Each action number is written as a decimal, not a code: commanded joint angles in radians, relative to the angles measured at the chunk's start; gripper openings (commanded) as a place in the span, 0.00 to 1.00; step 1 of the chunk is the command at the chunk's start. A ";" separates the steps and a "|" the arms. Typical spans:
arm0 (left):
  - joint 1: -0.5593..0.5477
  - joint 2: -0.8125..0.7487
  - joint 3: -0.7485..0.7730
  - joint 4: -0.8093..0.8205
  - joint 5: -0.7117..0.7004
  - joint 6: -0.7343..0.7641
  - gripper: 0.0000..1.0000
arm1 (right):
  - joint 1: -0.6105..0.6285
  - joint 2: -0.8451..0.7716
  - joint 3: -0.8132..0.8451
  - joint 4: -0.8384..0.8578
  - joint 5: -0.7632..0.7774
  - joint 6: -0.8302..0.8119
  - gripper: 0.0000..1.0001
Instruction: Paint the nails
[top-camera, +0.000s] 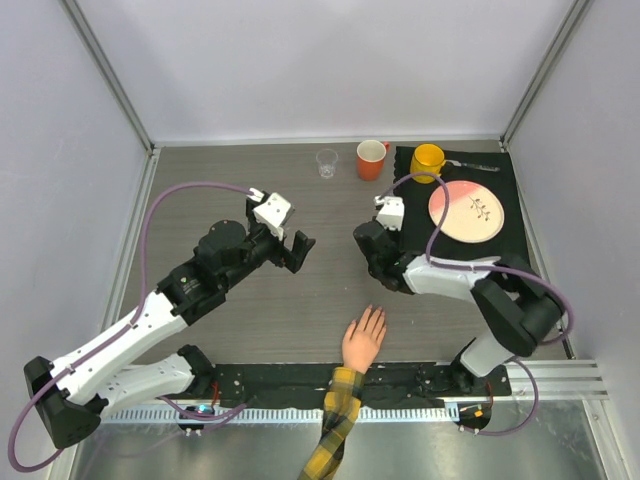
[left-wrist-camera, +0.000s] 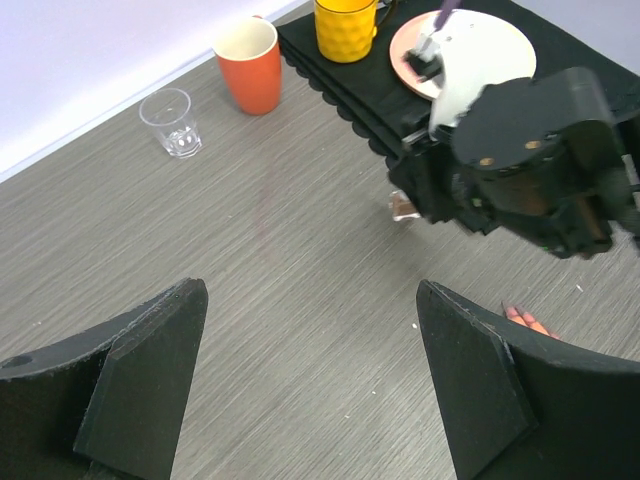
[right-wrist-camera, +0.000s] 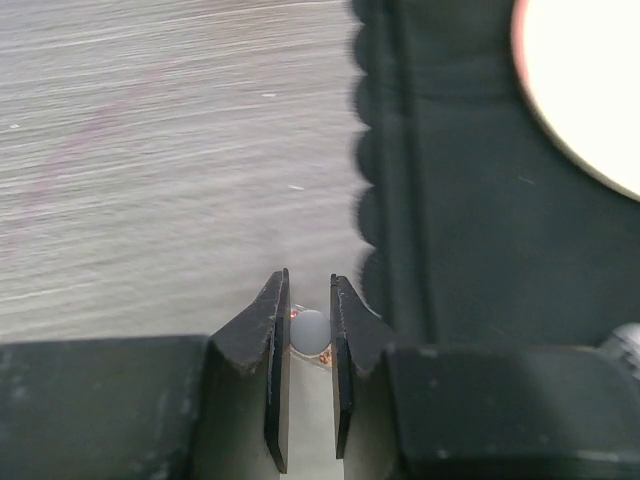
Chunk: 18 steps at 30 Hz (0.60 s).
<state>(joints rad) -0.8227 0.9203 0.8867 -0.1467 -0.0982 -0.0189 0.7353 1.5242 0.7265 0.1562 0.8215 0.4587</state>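
Right hand pinches a small pale-capped item, likely polish for the nails at its six o'clock; left hand gapes empty.

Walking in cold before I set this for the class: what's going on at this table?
A fake hand lies at the near edge of the table. The right gripper is closed around a small whitish object beside the black mat. The left gripper hangs open and empty. Nothing touches the nails yet.

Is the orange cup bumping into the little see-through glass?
Apart. The top external view shows bare table between the orange cup and the glass.
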 joint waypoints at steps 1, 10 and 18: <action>0.002 -0.012 0.003 0.062 -0.028 -0.001 0.89 | -0.022 0.098 0.094 0.213 -0.038 -0.100 0.01; 0.002 -0.011 0.005 0.061 -0.017 -0.006 0.89 | -0.030 0.223 0.142 0.261 -0.027 -0.120 0.01; 0.002 -0.017 0.006 0.062 -0.011 -0.009 0.89 | -0.030 0.197 0.142 0.217 -0.030 -0.115 0.32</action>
<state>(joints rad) -0.8227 0.9203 0.8860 -0.1463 -0.1051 -0.0193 0.7090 1.7481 0.8429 0.3641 0.7811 0.3454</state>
